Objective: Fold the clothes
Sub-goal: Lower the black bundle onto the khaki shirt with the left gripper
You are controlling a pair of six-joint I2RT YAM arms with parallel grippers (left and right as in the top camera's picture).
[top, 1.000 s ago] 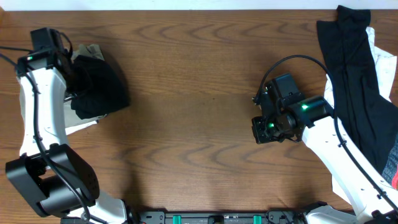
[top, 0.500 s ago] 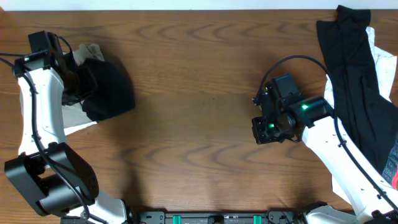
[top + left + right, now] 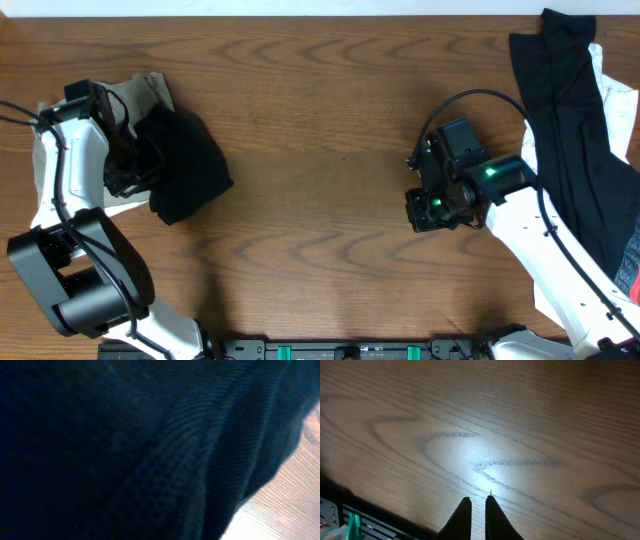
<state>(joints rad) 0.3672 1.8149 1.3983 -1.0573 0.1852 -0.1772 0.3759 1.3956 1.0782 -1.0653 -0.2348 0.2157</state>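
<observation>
A bunched black garment (image 3: 190, 172) lies at the table's left side. My left gripper (image 3: 128, 166) is at its left edge, shut on it. The left wrist view is filled with the same black fabric (image 3: 125, 450), which hides my fingers. An olive-grey piece (image 3: 150, 90) and a white piece (image 3: 122, 205) lie under and beside it. My right gripper (image 3: 427, 212) hangs over bare wood at centre right; its fingers (image 3: 478, 502) are shut and empty. A long black garment (image 3: 565, 130) lies on a pile at the far right.
The right pile also holds white cloth (image 3: 612, 100) and a bit of red (image 3: 630, 268) near the table's right edge. Brown wood table (image 3: 320, 150) lies between the two arms. The arm bases stand at the front edge.
My left gripper has moved toward the front and a little right, dragging the black garment with it partly off the olive-grey piece. The right arm has not moved.
</observation>
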